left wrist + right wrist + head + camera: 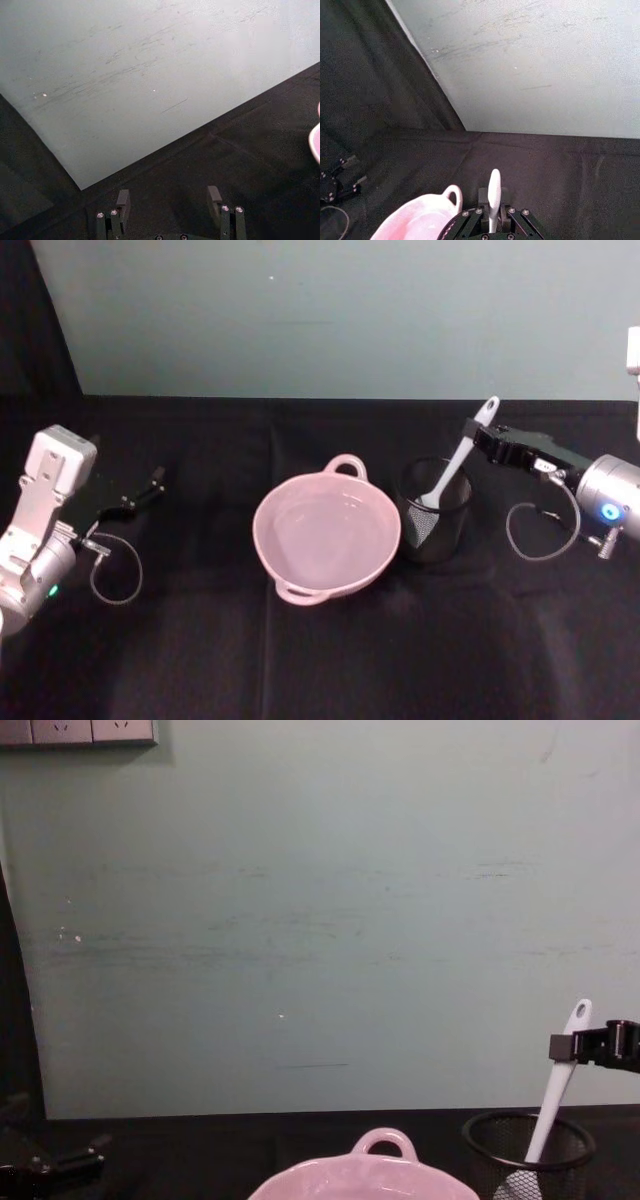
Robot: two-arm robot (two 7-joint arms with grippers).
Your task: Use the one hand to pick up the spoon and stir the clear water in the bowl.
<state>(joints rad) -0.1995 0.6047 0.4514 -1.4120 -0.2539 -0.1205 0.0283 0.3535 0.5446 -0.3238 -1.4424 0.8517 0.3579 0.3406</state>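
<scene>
2 grippers in sight, 1 at work. At the right of the table, right gripper (478, 430) clamped on the upper handle of the spoon (452, 469), just below the small hole at its end. Spoon tilted, its scoop down inside the black mesh cup (437, 511), so put back but not yet let go. Pink bowl (327, 532) just left of the cup, almost touching it, with clear water inside and no tool in it.

Judging by this: grasp done; lift out of the cup, carry left over the bowl, lower into the water and stir all done too; only letting go and backing off left to do. Nearly done, then.

Left gripper (150, 483) parked at the far left of the table, well apart from the bowl, fingers (123, 199) spread with nothing between them.

Hard to make out: water level, since only a faint sheen on the bowl's inside. Scoop blurred behind the mesh, so cannot tell whether touching the cup's floor. From the chest, bowl cut off at the lower edge, just its far rim and loop handle showing. From the right wrist, spoon handle between the fingers, contact itself hidden.
</scene>
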